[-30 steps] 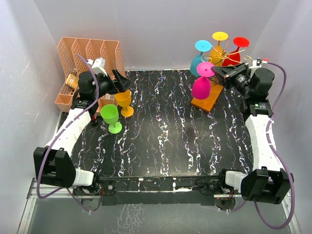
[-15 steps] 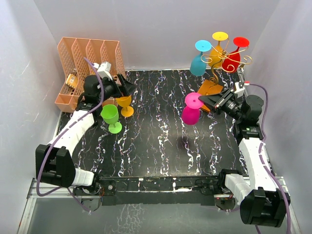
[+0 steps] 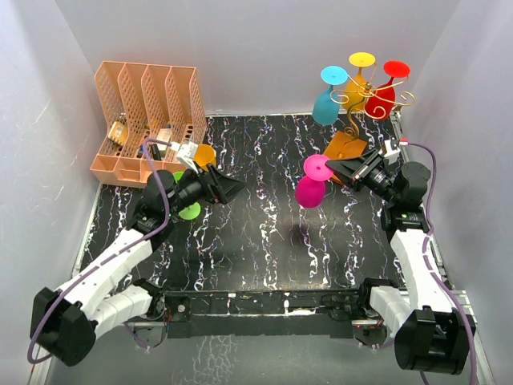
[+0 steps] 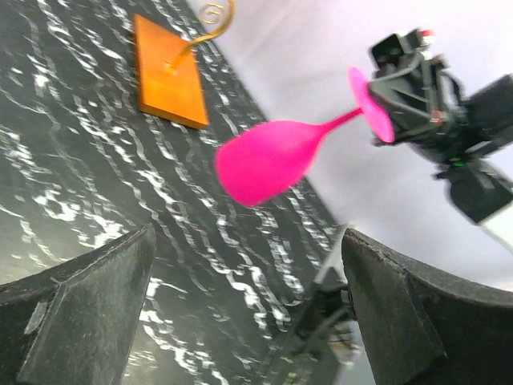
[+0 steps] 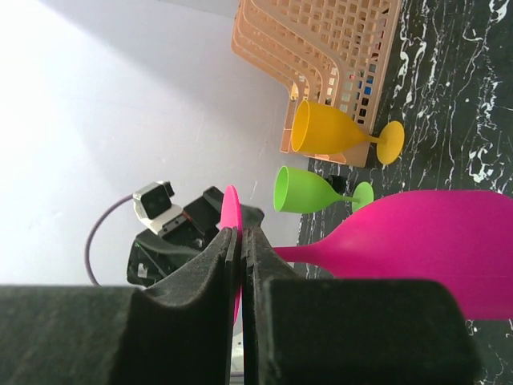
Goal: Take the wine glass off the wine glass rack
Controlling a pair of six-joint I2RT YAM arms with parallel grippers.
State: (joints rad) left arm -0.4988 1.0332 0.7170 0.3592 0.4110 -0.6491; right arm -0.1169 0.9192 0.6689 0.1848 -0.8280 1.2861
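My right gripper [image 3: 335, 167] [image 5: 242, 241] is shut on the foot disc of a magenta wine glass [image 3: 309, 192] [image 5: 433, 249]. The glass hangs bowl-down above the table, left of the wine glass rack [image 3: 365, 96]. That rack is gold wire on an orange base [image 3: 346, 146] [image 4: 167, 72], and cyan, yellow and red glasses hang upside down from it. My left gripper [image 3: 232, 188] [image 4: 248, 305] is open and empty at the table's left middle. It points at the magenta glass [image 4: 264, 160] from a distance.
A peach file organizer [image 3: 144, 112] [image 5: 321, 48] stands at the back left. In front of it stand an orange glass [image 3: 204, 152] [image 5: 329, 128] and a green glass [image 3: 188, 210] [image 5: 309, 190], both partly hidden by my left arm. Grey walls enclose the table.
The right arm has drawn the magenta glass away from the rack, toward the table's middle. My left arm has swung from the orange and green glasses toward the centre, still open.
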